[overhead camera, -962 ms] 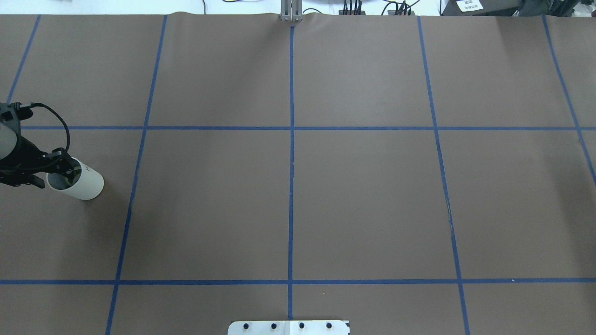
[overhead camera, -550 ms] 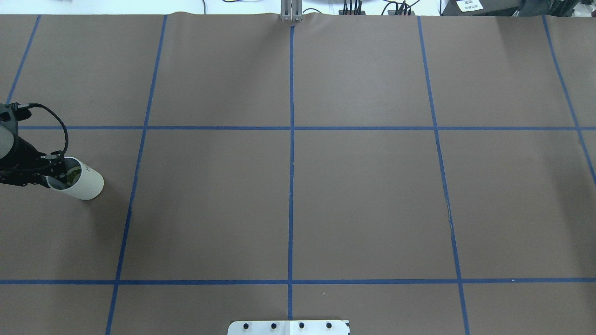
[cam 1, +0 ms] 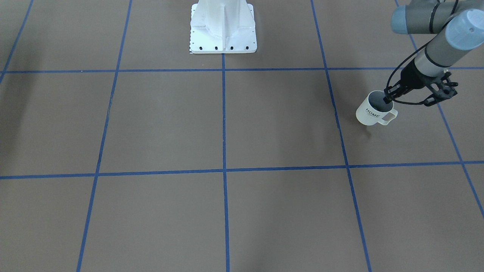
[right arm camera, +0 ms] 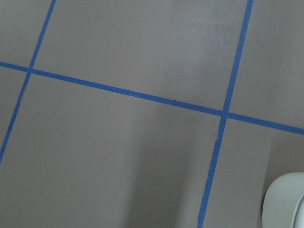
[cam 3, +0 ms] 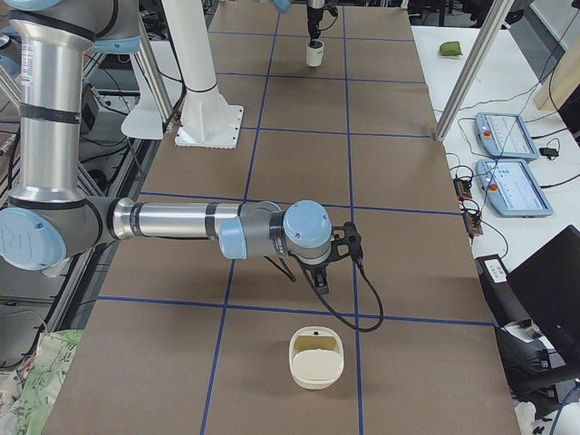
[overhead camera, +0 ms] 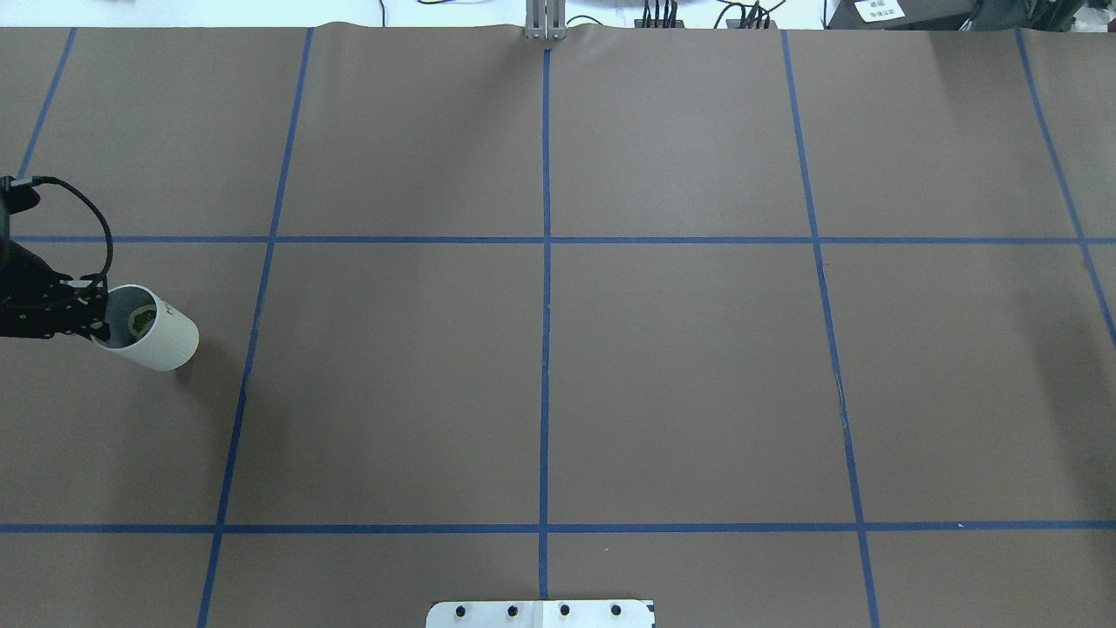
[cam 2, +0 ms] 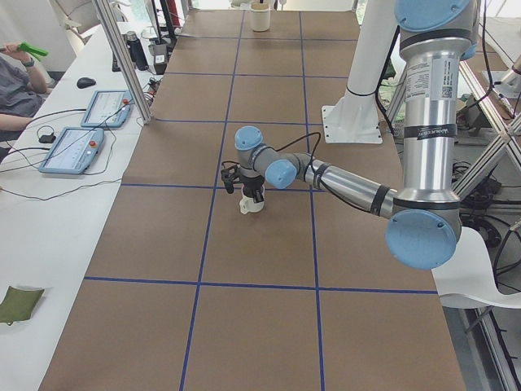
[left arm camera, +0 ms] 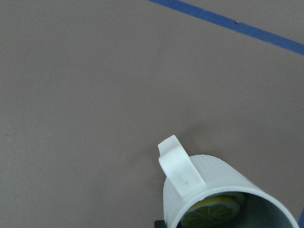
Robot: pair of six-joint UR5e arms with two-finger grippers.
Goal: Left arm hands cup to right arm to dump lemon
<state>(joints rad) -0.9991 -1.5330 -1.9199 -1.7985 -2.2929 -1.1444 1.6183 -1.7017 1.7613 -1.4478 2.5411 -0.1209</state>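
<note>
The off-white cup (cam 1: 372, 113) with "HOME" on its side is at the table's left end, by the overhead view's left edge (overhead camera: 166, 342). My left gripper (cam 1: 387, 100) is shut on its rim beside the handle, one finger inside, and holds it slightly tilted, just off the brown mat. The yellow-green lemon (left arm camera: 211, 211) lies inside the cup and also shows from overhead (overhead camera: 139, 323). My right gripper (cam 3: 322, 276) shows only in the exterior right view, well above the table's other end. I cannot tell if it is open or shut.
A cream bowl-like container (cam 3: 316, 358) sits on the mat near my right gripper; its edge shows in the right wrist view (right arm camera: 285, 199). The white robot base (cam 1: 223, 26) stands mid-table at the robot's side. Blue tape lines grid the mat.
My left gripper has risen slightly. The cup has shifted and tilted slightly with it, with the lemon still inside.
</note>
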